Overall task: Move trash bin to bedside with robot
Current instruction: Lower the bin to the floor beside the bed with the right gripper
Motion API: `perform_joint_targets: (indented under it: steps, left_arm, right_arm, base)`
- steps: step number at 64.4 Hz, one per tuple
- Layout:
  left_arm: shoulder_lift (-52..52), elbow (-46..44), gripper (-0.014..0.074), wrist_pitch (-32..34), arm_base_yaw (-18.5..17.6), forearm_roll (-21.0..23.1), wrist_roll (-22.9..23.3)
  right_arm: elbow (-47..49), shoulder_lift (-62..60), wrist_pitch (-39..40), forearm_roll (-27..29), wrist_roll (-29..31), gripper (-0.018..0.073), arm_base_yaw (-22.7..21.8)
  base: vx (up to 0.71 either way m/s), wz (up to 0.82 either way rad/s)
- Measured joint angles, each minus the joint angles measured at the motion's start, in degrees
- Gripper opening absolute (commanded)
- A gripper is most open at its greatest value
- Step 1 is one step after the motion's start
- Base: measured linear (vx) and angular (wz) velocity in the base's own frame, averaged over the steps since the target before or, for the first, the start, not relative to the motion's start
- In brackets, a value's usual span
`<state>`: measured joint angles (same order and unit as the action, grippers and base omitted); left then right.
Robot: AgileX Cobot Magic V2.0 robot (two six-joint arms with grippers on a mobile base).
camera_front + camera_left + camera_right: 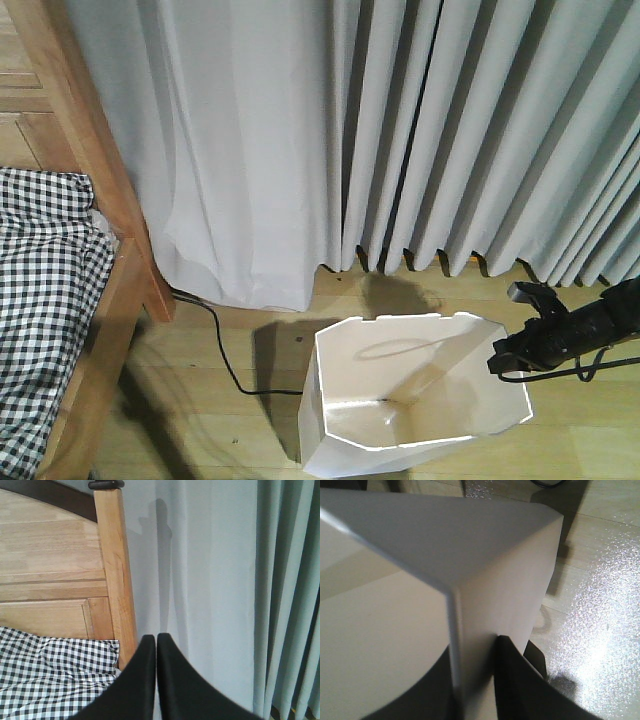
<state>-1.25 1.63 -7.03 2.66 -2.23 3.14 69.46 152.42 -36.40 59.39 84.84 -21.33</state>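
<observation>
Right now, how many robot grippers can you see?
2. The left gripper is shut and empty, pointing toward the wooden bedpost. The right gripper is clamped on the white trash bin, on its right wall at the rim.

Bright, hard indoor light.
Crisp shadows fall on floor point(230, 430) and curtain point(250, 150); speckled glare, right wrist view; trash bin point(420, 580) wall soft-focus close up.

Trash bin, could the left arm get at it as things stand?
Probably not directly. The left gripper is shut and faces the bedpost and curtain, with the trash bin outside its view. The right gripper is clamped on the bin's rim.
</observation>
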Motion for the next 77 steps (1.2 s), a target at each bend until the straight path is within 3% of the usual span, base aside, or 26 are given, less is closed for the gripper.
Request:
perform_joint_targets:
  steps: [41,58,77]
  left_arm:
    - [0.0,0.0,-0.0006,0.0,0.0,0.0,0.0]
    - [0.0,0.0,-0.0006,0.0,0.0,0.0,0.0]
    - [0.0,0.0,-0.0006,0.0,0.0,0.0,0.0]
  right_arm:
    - [0.0,0.0,0.0,-0.2,0.0,-0.0005,0.0]
    - [0.4,0.8,1.1,4.5,-1.2,-0.0005,0.3]
    - [4.6,3.6,13.3,3.9,-5.6,-0.0005,8.6]
  base:
    - [0.00,0.00]
    - [0.00,0.00]
    - [0.00,0.00]
